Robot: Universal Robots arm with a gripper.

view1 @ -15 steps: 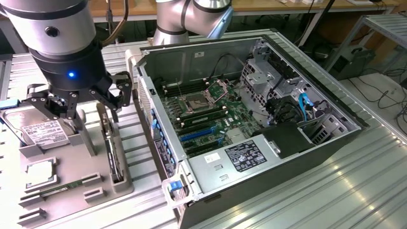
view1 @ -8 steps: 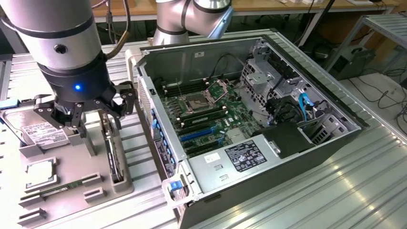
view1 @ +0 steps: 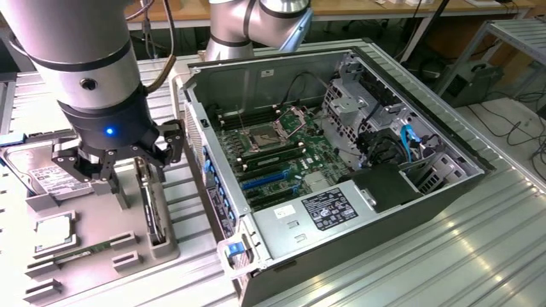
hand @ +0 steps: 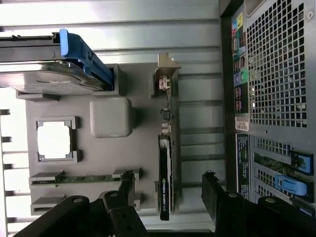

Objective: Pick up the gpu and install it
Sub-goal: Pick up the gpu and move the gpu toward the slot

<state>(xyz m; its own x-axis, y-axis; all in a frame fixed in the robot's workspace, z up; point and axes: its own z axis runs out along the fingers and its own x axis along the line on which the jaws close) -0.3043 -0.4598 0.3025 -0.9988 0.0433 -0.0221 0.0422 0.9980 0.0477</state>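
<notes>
The gpu [view1: 152,214] stands on its edge in a slot of the grey parts holder [view1: 102,220], at the exterior view's left beside the open computer case [view1: 341,160]. In the wrist view the gpu [hand: 165,168] is seen edge-on, a thin dark card with its silvery bracket [hand: 166,74] at one end. My gripper [view1: 138,182] hovers just above the card and is open. Its two black fingers [hand: 126,185] stand one on each side of the card's dark end, with the gripper [hand: 168,190] holding nothing.
The holder also carries a hard drive [view1: 47,176] in a blue caddy [hand: 81,54], a square processor [view1: 55,230] and a green memory stick [view1: 81,251]. The case's rear panel [hand: 276,89] stands close beside the holder. The motherboard [view1: 273,150] lies exposed inside.
</notes>
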